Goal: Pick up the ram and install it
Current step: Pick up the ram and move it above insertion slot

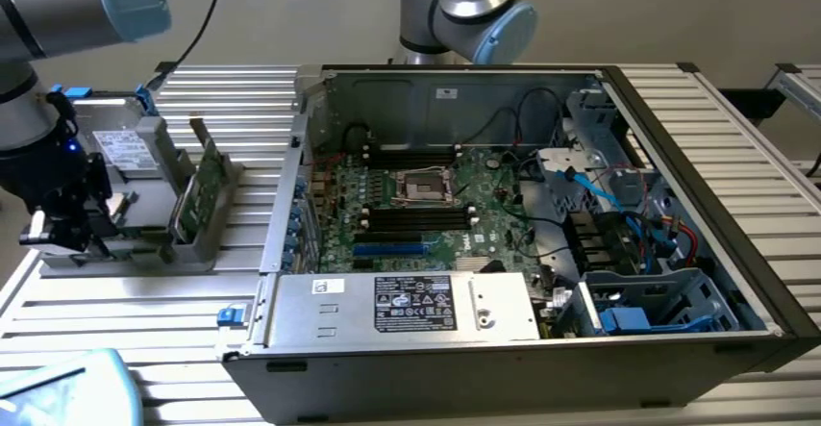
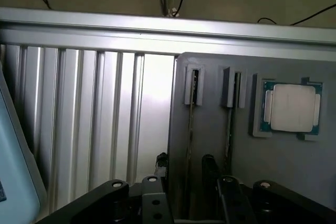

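Two green ram sticks stand on edge in a grey holder at the exterior view's left; the nearer one is the ram. In the wrist view that ram runs edge-on along its slot, with the second stick parallel beside it. My gripper hangs over the holder, open, with one dark fingertip on each side of the ram's thin edge and a gap on both sides. In the exterior view the gripper sits low over the holder's left part.
A square silver processor chip lies in a holder pocket beyond the sticks. The open computer case fills the middle, its motherboard showing black memory slots and a socket. A pale blue object lies at the front left.
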Motion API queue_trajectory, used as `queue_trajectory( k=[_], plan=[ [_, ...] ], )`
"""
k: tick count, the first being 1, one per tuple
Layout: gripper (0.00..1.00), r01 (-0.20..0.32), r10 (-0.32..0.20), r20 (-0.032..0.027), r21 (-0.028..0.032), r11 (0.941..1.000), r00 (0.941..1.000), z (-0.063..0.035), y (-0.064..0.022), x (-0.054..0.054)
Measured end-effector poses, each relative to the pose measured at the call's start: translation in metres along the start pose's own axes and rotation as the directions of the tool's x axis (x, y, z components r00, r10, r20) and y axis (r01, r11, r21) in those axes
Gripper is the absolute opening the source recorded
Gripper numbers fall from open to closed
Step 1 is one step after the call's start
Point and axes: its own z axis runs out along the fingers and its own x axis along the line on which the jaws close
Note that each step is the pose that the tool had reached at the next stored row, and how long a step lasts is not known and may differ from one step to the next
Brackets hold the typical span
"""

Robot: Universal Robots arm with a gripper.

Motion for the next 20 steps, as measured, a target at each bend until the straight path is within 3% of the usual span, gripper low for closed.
queue_trajectory(
  k=[2, 4, 20],
  plan=[
    [0.39, 0.004, -0.004, 0.0113, 0.0019, 1.0, 0.9999, 0.0013, 0.0, 0.0],
    [0.39, 0.006, -0.006, 0.0161, 0.0027, 1.0, 0.9999, 0.0041, -0.0002, 0.0],
    [0.39, 0.015, -0.015, 0.0278, 0.0035, 0.9999, 0.9995, 0.0303, -0.0011, 0.002]
  ],
)
